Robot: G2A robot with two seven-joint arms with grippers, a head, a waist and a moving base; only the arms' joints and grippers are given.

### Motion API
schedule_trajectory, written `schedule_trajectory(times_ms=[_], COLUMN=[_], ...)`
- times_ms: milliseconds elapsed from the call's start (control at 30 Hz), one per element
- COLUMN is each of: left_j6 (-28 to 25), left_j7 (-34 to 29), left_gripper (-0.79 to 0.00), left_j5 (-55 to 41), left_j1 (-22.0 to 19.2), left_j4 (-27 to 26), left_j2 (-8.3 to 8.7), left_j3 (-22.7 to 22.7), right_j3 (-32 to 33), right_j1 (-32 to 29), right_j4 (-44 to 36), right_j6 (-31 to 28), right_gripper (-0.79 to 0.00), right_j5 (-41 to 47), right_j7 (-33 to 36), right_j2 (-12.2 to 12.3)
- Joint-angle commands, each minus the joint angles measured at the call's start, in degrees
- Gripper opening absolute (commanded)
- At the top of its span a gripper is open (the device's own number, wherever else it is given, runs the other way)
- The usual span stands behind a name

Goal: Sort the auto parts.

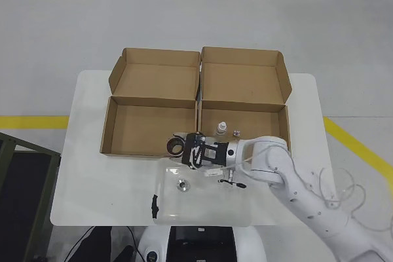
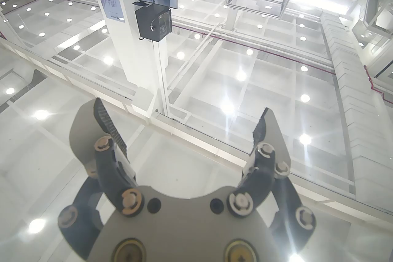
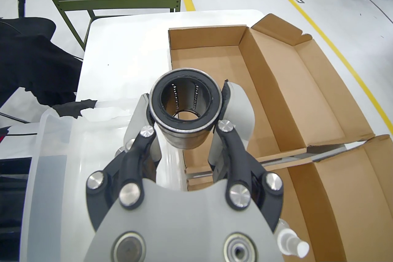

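**Sorting under way:** The right end effector is pinching a bearing by its sides. The part is a short steel cylinder with a black-rimmed bore and rows of tiny balls lining the inside. It is hanging in the air at the near wall of an empty cardboard box, just past the clear plastic bin on the white bench.

The step in hand appears to be the carry from bin to box. The next move is likely calling for a short advance over the box floor, a lowering, then a parting of the fingers. Care seems warranted, since a smooth round cylinder may roll once freed.

The neighbouring box is holding a white plastic part and a small metal piece. A loose metal fitting is lying in the bin. Both boxes are plain brown corrugated board with lids folded back.

The left end effector is pointing up at the ceiling, its toothed fingers spread wide with nothing between them.
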Motion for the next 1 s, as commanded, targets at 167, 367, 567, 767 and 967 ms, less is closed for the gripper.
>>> schedule_trajectory(times_ms=[167, 367, 567, 767, 967], left_j6=[0.00, 0.00, 0.00, 0.00, 0.00], left_j7=[0.00, 0.00, 0.00, 0.00, 0.00], left_gripper=[0.000, 0.000, 0.000, 0.000, 0.000], left_j5=[0.00, 0.00, 0.00, 0.00, 0.00], left_j1=[0.00, 0.00, 0.00, 0.00, 0.00], left_j4=[0.00, 0.00, 0.00, 0.00, 0.00], left_j2=[0.00, 0.00, 0.00, 0.00, 0.00], left_j3=[0.00, 0.00, 0.00, 0.00, 0.00], right_j3=[-4.95, -8.28, -10.62, -13.26, -15.53], right_j1=[5.89, 10.02, 13.66, 16.22, 18.34], right_j4=[5.93, 10.95, 14.97, 19.00, 23.68], right_j6=[2.75, 3.78, 5.15, 6.35, 7.53], right_gripper=[-0.785, -0.785, -0.785, -0.785, -0.785], right_j5=[0.23, 1.91, 2.80, 3.04, 2.99], right_j7=[1.34, 2.30, 3.76, 3.98, 4.19], right_j2=[-2.67, -5.01, -7.19, -9.49, -11.84])
